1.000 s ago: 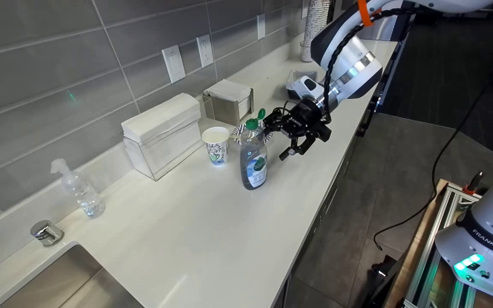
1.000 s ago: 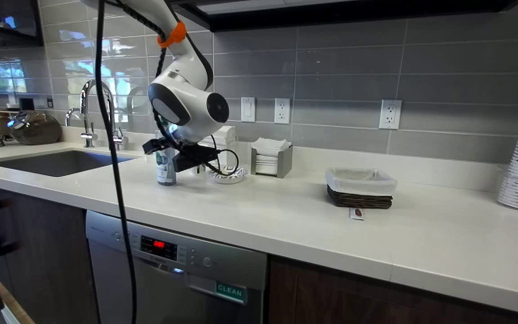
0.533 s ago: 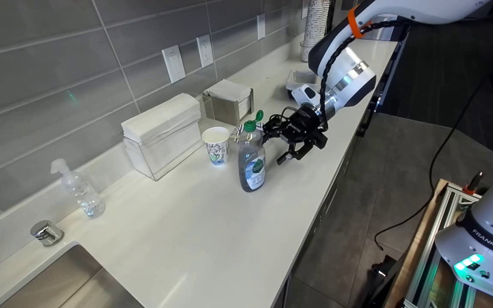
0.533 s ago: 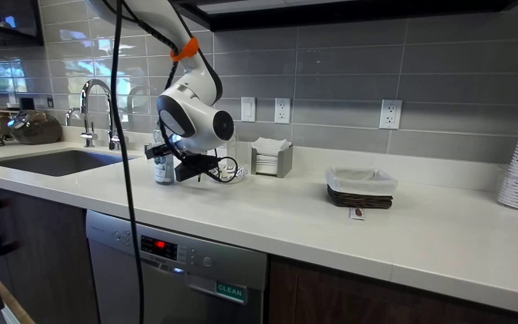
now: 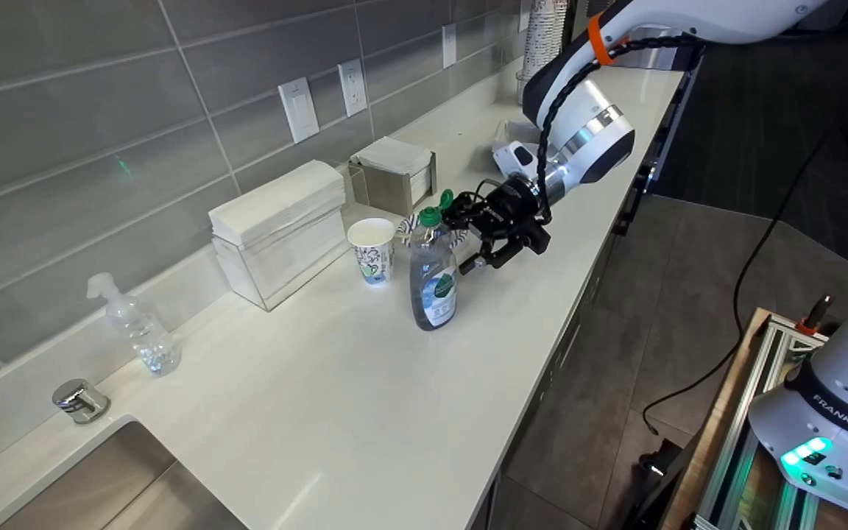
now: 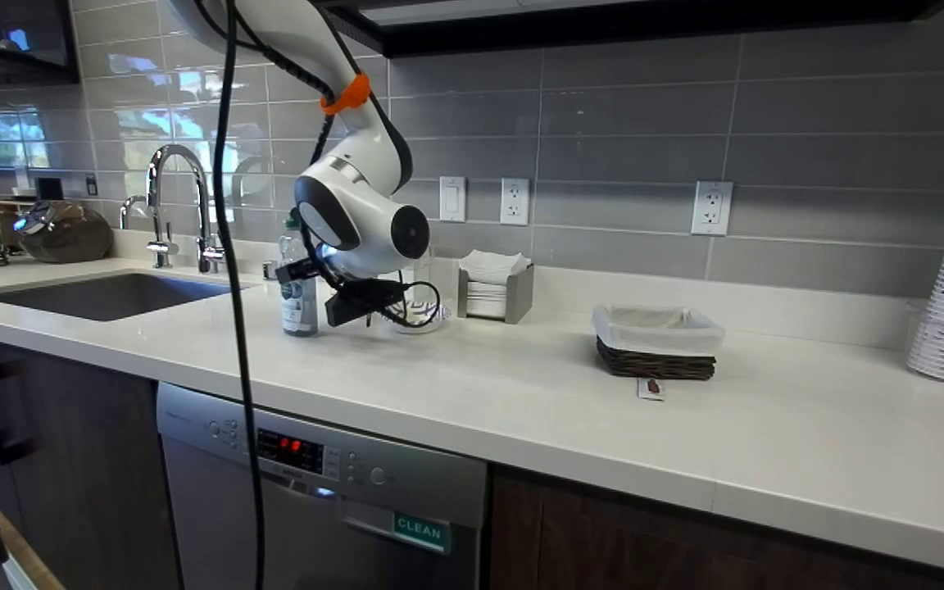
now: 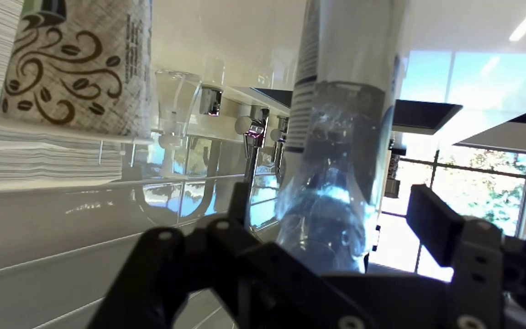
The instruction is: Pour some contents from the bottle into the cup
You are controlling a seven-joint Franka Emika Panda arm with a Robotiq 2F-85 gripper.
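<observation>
The bottle [image 5: 435, 291], clear with a blue label and a flipped-up green cap, stands upright on the counter. Around its upper part is my gripper [image 7: 336, 208], open, with a gap between the bottle [image 7: 331, 137] and each finger in the wrist view. In both exterior views the gripper [image 5: 461, 243] comes in from the side at about the bottle's shoulder. The white patterned paper cup [image 5: 372, 254] stands close behind the bottle; the wrist view has that cup [image 7: 76, 68] at upper left, upside down. The arm hides the cup in an exterior view [image 6: 369, 221].
Behind the cup are a clear box of paper towels [image 5: 280, 235] and a napkin holder [image 5: 394, 177]. A patterned round item [image 5: 403, 228] lies beside the cup and bottle. A clear pump bottle [image 5: 144, 331], the sink [image 5: 126, 478] and a lined basket [image 6: 656, 344] stand farther off.
My gripper has moved in closer around the bottle, and its jaws have narrowed a little. The bottle has shifted slightly on the counter. The cup has stayed put.
</observation>
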